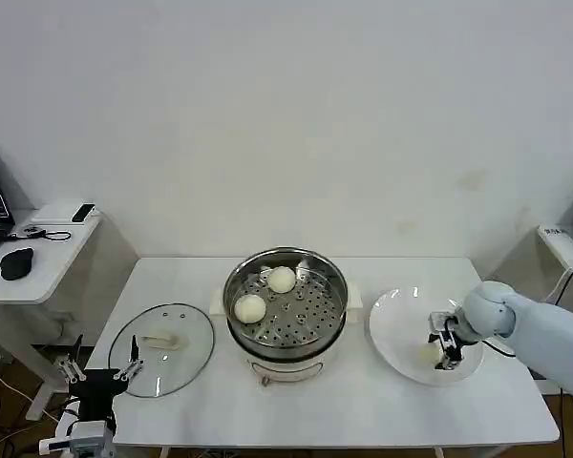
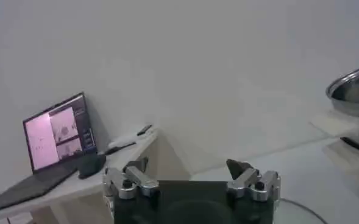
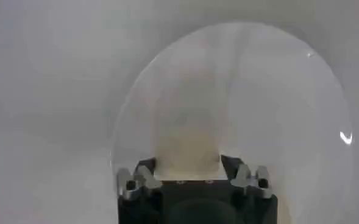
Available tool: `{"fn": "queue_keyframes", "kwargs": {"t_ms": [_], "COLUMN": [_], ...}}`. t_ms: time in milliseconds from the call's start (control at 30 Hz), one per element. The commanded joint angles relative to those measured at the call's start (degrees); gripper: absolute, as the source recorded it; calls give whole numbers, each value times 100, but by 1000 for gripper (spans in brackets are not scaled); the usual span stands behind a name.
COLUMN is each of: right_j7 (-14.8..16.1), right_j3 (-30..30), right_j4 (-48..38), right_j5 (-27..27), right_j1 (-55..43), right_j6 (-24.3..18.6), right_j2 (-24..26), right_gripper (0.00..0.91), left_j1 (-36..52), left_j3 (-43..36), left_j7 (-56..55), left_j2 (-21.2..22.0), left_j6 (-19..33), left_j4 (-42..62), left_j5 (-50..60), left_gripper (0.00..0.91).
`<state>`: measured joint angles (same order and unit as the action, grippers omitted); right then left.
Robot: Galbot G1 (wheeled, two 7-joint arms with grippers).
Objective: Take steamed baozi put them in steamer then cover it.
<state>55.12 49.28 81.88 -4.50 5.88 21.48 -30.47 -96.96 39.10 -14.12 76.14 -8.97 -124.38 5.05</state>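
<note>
The steamer [image 1: 336,279] stands mid-table with two steamed baozi on its perforated tray, one at the back [image 1: 282,279] and one at the left [image 1: 250,308]. Its edge shows in the left wrist view [image 2: 353,88]. The cover [image 1: 189,334], a clear glass lid, lies flat on the table to the steamer's left. A third baozi [image 1: 429,354] [image 3: 188,143] rests in the white plate [image 1: 392,310] [image 3: 277,91] on the right. My right gripper [image 1: 446,349] [image 3: 188,164] is down in the plate, a finger pressed to each side of this bun. My left gripper [image 1: 100,371] [image 2: 188,165] hangs open at the table's front left corner, beside the lid.
A small side table [image 1: 48,272] stands to the left with a black mouse [image 1: 16,262] and a laptop [image 2: 57,131] on it. The white table top [image 1: 363,410] has bare room in front of the steamer.
</note>
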Motion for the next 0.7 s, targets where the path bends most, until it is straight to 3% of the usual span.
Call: {"fn": "queue_keyframes", "kwargs": {"t_ms": [33, 200, 333, 533, 700], "right_j7": [119, 141, 337, 810, 894], "right_j3": [-38, -162, -253, -309, -133], "right_j4": [-123, -51, 58, 129, 154], "right_j5": [109, 180, 152, 216, 566], "right_j1": [2, -59, -306, -1241, -2070], "right_j6": [110, 103, -30, -548, -625], "right_j2": [-46, 16, 148, 232, 49], "right_gripper": [635, 635, 645, 645, 645], "left_j1": [-13, -35, -44, -26, -37], "left_j3": [-6, -11, -8, -21, -31], "left_j7": [-4, -9, -5, -3, -3], "left_j2": [5, 9, -1, -2, -6], "left_j6": [9, 15, 8, 5, 9], "left_j4": [-20, -48, -110, -123, -142], "left_j5": [-1, 2, 0, 1, 10], "left_gripper": [907, 907, 907, 907, 907]}}
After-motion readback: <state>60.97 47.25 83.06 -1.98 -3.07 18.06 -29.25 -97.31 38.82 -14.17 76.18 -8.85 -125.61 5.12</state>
